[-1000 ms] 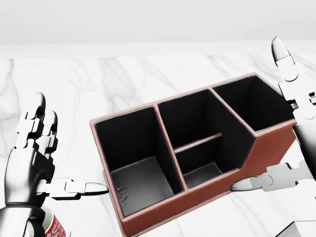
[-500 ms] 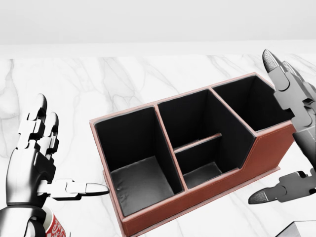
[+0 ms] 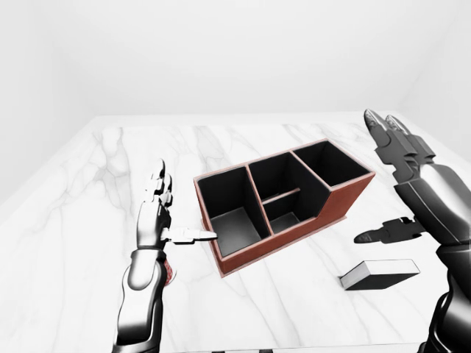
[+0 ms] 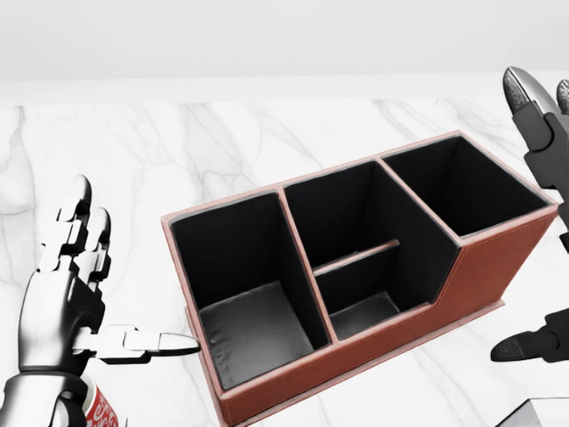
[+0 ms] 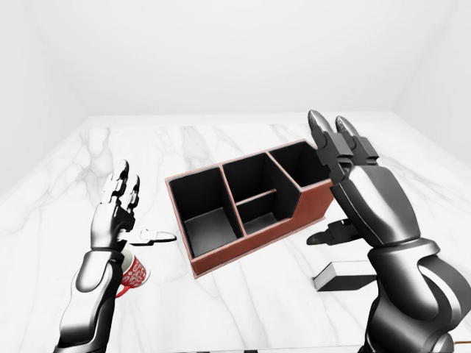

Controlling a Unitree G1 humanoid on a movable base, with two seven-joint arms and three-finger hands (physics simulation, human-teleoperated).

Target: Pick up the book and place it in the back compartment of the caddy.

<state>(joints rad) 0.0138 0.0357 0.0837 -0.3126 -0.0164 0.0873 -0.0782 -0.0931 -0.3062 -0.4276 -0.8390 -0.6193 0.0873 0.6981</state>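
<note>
The red-brown caddy [image 3: 335, 209] with black compartments stands on the white marble table in the middle of the views; all its compartments look empty. The book [image 3: 379, 273], dark with white page edges, lies flat on the table to the caddy's lower right, below my right hand. My left hand [image 3: 184, 206] is open and empty at the caddy's left end, thumb pointing at its wall. My right hand [image 3: 372, 180] is open and empty, raised beside the caddy's right end and above the book.
A red-and-white mug [image 5: 132, 273] stands on the table under my left wrist. The marble table [image 3: 88, 220] reaches to white walls at the top of the views. The book's corner shows at the head view's bottom right [image 4: 538, 414].
My right hand has drawn away to the right from the caddy's right end, its thumb now off the wall. My left hand has dropped slightly. The caddy has not moved.
</note>
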